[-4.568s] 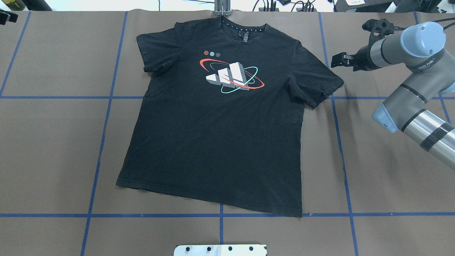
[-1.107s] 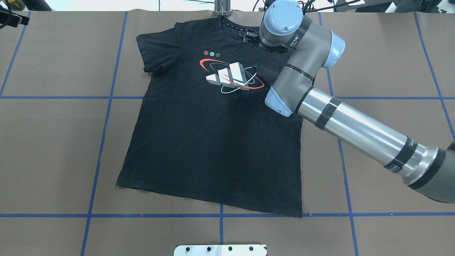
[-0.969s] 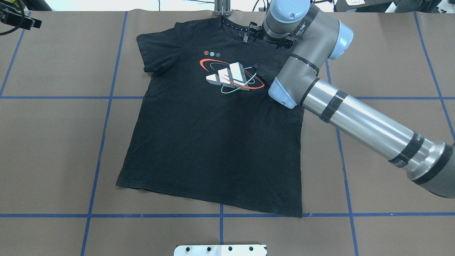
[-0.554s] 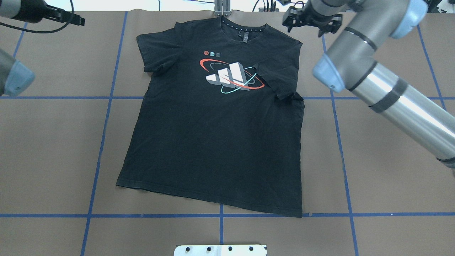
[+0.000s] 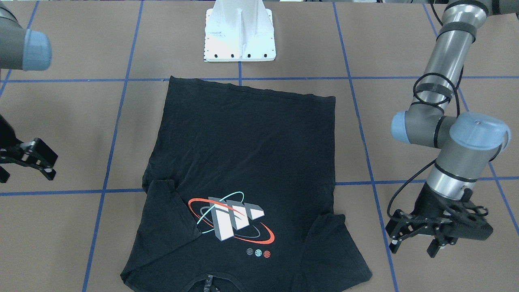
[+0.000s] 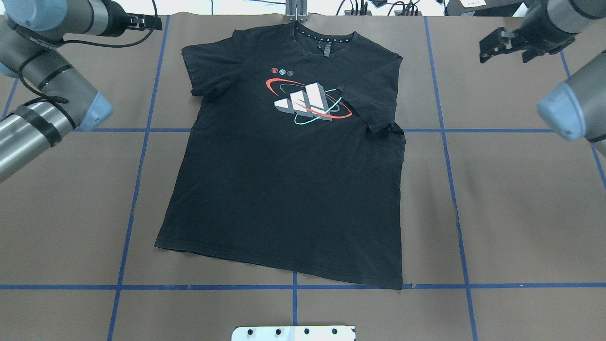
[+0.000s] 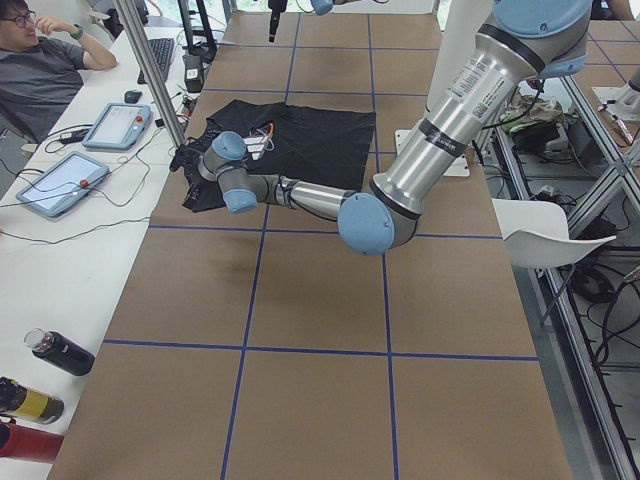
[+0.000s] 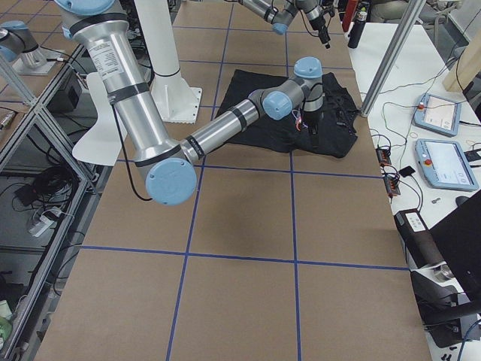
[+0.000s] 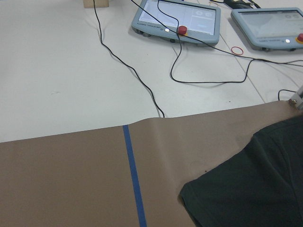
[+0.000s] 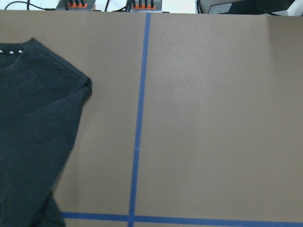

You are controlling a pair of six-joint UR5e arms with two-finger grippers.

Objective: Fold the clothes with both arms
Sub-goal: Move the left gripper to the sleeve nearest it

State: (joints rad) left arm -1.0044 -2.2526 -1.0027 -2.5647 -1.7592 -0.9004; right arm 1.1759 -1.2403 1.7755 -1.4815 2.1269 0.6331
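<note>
t-shirt (image 6: 284,189) flat and face up on the table (image 6: 521,213), both grippers off it

nearest, the white base (image 6: 293,333) sits just short of the t-shirt's hem, and blue tape (image 6: 454,189) runs under and around the cloth. higher up the t-shirt, the right-side sleeve (image 6: 371,102) lies turned in over the chest, its tip touching the graphic (image 6: 307,102); the left-side sleeve (image 6: 206,66) lies out, a little rumpled. the collar (image 6: 324,38) is at the t-shirt's far end. the left gripper (image 5: 413,243) hangs near the left-side sleeve, fingers spread and holding nothing; the right gripper (image 6: 504,49) is well out from the t-shirt's right shoulder, likewise spread and empty. beyond the t-shirt, grey pendants (image 9: 177,19) and black cables (image 9: 142,80) lie on a white bench.
</note>
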